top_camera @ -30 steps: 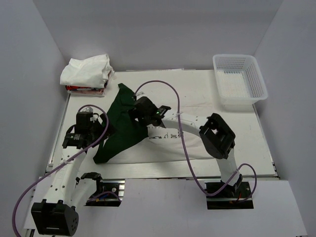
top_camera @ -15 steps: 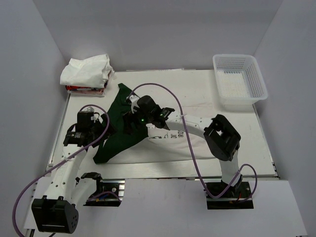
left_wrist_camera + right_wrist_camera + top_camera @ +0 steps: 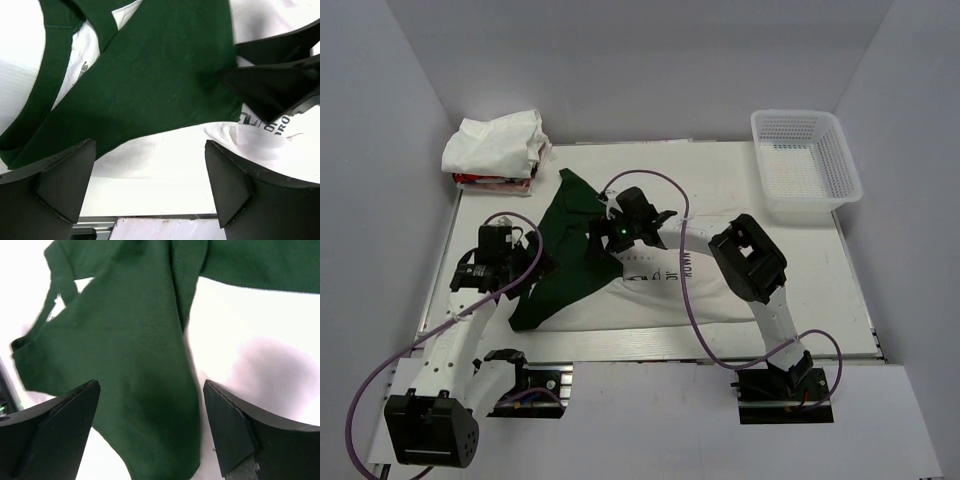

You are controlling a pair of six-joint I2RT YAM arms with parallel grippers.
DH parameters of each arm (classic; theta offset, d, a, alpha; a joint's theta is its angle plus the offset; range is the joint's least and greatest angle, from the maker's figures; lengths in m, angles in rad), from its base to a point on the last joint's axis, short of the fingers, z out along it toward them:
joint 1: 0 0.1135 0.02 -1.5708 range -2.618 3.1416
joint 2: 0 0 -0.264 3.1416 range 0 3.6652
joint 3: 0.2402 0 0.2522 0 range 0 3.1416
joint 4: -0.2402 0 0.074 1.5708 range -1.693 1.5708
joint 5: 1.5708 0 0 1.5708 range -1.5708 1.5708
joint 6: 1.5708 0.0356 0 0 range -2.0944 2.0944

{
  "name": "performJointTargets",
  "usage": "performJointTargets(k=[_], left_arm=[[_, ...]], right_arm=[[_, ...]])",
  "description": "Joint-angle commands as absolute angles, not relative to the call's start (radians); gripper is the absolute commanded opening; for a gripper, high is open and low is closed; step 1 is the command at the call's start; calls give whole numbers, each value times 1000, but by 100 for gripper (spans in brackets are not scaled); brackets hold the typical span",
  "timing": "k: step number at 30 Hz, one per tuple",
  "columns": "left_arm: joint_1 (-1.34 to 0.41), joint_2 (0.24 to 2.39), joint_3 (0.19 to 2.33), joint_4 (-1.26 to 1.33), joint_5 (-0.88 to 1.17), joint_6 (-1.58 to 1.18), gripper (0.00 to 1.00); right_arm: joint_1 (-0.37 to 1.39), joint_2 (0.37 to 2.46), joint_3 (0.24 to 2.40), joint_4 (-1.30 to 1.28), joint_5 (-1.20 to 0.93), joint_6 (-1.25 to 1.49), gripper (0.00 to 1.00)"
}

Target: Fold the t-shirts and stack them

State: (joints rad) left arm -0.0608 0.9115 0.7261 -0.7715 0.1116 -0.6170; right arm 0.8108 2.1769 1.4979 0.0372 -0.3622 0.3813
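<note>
1. Shirt position. The large shirt (image 3: 640, 300) lies spread on the table (image 3: 720, 170), near the front edge. Its off-white body, with dark lettering (image 3: 260, 127), extends to the right. Its green part (image 3: 565, 250) is on the left, running from near the back edge of the table down towards the front-left corner. The green cloth lies partly over the off-white body.

2. Left gripper (image 3: 150, 185). The fingers are spread wide with nothing between them. In the wrist view the gripper sits above the lower edge of the green part, where it meets the off-white cloth.

3. Right gripper (image 3: 150, 430). The fingers are spread wide and hold nothing. The arm reaches across the shirt to the left, and the gripper is over the right edge of the green part. The wrist view is blurred, so contact between the fingertips and the cloth cannot be confirmed.

4. Stack. A folded white shirt (image 3: 498, 142) rests on a red shirt (image 3: 490, 183) at the far-left corner, well apart from the large shirt.

5. Basket (image 3: 800, 113). It stands at the far-right corner.
</note>
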Motion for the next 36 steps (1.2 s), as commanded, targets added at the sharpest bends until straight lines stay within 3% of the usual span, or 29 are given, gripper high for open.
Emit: performJointTargets(k=[1, 10, 15, 21, 25, 27, 32, 36], left_arm=[[-55, 931, 741, -781, 95, -606, 100], [-55, 1064, 911, -632, 126, -606, 100], [-55, 1328, 1110, -586, 106, -615, 100], [-55, 1615, 1355, -566, 66, -582, 100], [-55, 1830, 1541, -566, 66, -543, 100], [-55, 1958, 1664, -592, 57, -534, 95], [-55, 2187, 1926, -644, 46, -494, 90], [-55, 2296, 1999, -646, 46, -483, 78]], right_arm=[[807, 2207, 1502, 75, -452, 357, 90], [779, 1958, 1460, 52, -307, 273, 90], [713, 1743, 1349, 28, 57, 320, 90], [566, 1623, 1285, -141, 311, 356, 90], [413, 1646, 1278, -305, 342, 406, 90], [341, 1666, 1272, -334, 325, 420, 90], [301, 1664, 1244, -295, 299, 370, 90], [290, 1678, 1259, -281, 276, 339, 90]])
